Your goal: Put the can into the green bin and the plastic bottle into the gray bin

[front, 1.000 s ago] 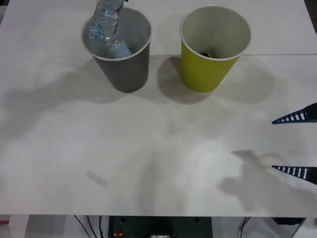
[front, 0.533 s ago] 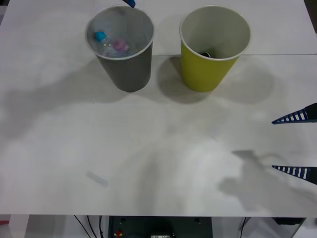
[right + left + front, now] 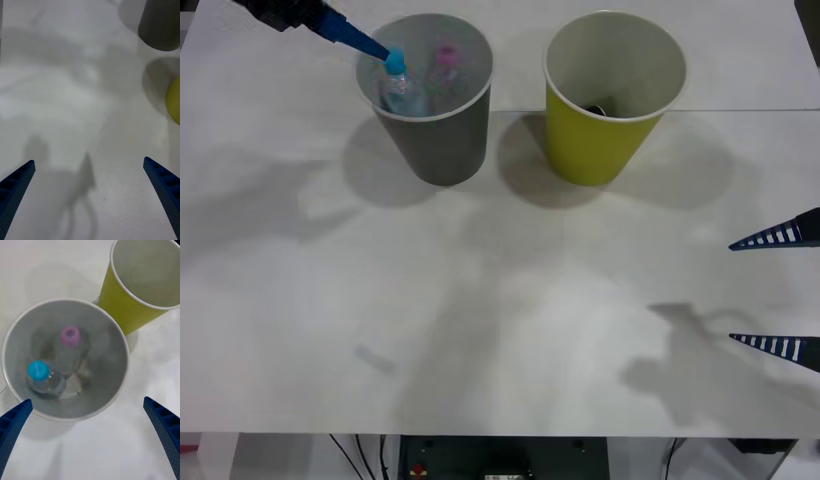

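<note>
the left gripper (image 3: pixel 90 438) hangs over the gray bin (image 3: pixel 430 140) at the table's far left, its blue fingers (image 3: pixel 13 423) spread wide apart with nothing between them; in the front view one fingertip sits just beside the bin's rim. inside the gray bin (image 3: pixel 120 363) the plastic bottle (image 3: pixel 71 348) with the pink cap stands nearly upright, just beside a second clear bottle with a blue cap (image 3: pixel 43 377); both rest on the bin's floor, well below the rim. just to the right stands the green bin (image 3: pixel 610 100), near the gray one but apart from it, with a small dark object (image 3: pixel 595 109) low inside that is too hidden to identify. farther right, near the table's (image 3: pixel 500 330) edge, the right gripper (image 3: pixel 778 290) waits over bare tabletop, its jaws also wide apart and empty.

judging from where things lie, the bottle's drop is done and what is left for the left arm is a clean retreat. that likely calls for lifting straight up before swinging away, fingers held apart, so no fingertip catches the rim; the bin looks light and tapered, and a sideways nudge could tip it or knock it into the green bin.
</note>
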You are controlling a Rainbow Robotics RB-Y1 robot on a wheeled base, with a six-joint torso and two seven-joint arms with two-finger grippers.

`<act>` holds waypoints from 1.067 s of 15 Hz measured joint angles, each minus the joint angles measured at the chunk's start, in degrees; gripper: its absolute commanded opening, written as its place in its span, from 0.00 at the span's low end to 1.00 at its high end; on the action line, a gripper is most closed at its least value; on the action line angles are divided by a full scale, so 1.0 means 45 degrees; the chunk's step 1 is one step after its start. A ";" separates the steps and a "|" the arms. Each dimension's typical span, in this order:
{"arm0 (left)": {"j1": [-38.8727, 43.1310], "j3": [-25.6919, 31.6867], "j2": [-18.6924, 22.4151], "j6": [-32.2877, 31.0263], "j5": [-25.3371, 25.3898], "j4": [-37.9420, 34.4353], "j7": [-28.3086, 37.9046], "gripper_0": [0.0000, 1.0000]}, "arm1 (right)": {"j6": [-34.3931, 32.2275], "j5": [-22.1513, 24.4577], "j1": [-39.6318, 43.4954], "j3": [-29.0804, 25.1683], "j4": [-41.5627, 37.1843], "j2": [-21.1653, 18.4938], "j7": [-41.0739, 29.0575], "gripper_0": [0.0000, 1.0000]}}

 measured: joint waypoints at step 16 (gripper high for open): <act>1.3055 1.1166 0.0856 -0.0699 -0.0217 -0.6220 -0.6770 1.00 | 0.0000 0.0000 0.0000 0.0000 0.0000 0.0000 0.0000 1.00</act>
